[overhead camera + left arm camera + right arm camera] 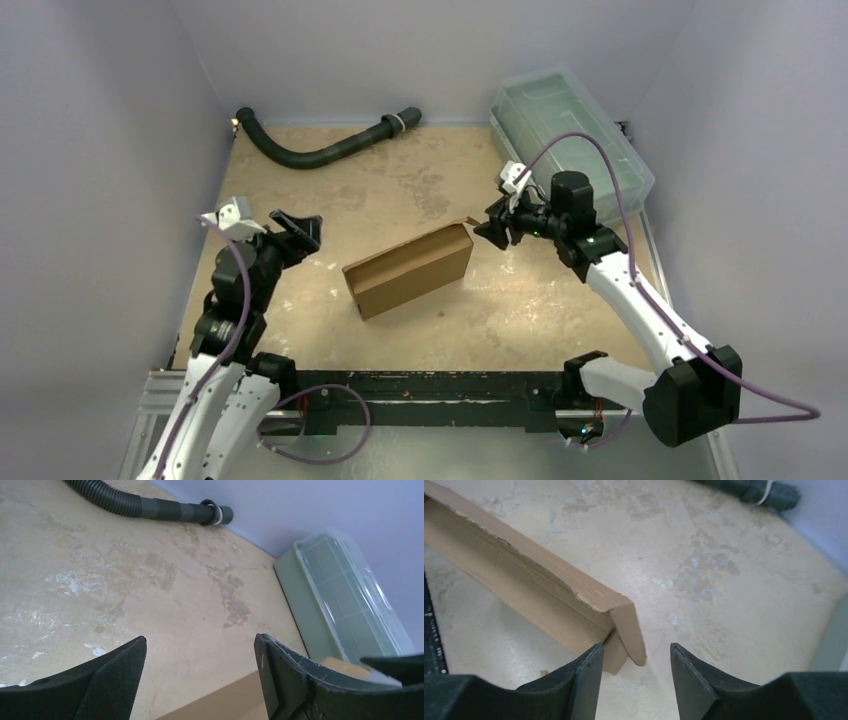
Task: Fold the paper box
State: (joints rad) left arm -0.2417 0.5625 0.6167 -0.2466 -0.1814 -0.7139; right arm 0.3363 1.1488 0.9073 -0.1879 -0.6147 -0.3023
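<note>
The paper box (408, 270) lies on the desk (420, 180) near its middle, between the two arms, folded up into a shallow open brown tray. Its long axis runs on a diagonal, from the near left to the far right: one short end faces the left arm, and the other points toward the right arm. The left fingers (305, 232) stand wide apart and hold nothing. They are near the box's left end but clear of it, with bare desk between. In the left wrist view the fingers (117, 677) frame open desk, and the box (225, 702) shows only as a brown strip low in the gap. The right fingers (495, 228) sit just beside the box's far right corner, partly spread and also holding nothing. In the right wrist view the box (524, 587) stretches away to the upper left, and its end flap (630, 630) hangs just ahead of the gap, closest to the finger on the picture's left (584, 680). Whether that finger touches the cardboard cannot be told. The edge along the top of the box looks rough and slightly torn there. A black corrugated hose (320, 150) curves along the far left of the desk, and a clear greenish plastic bin (570, 135) stands at the far right corner, well apart from the box.
</note>
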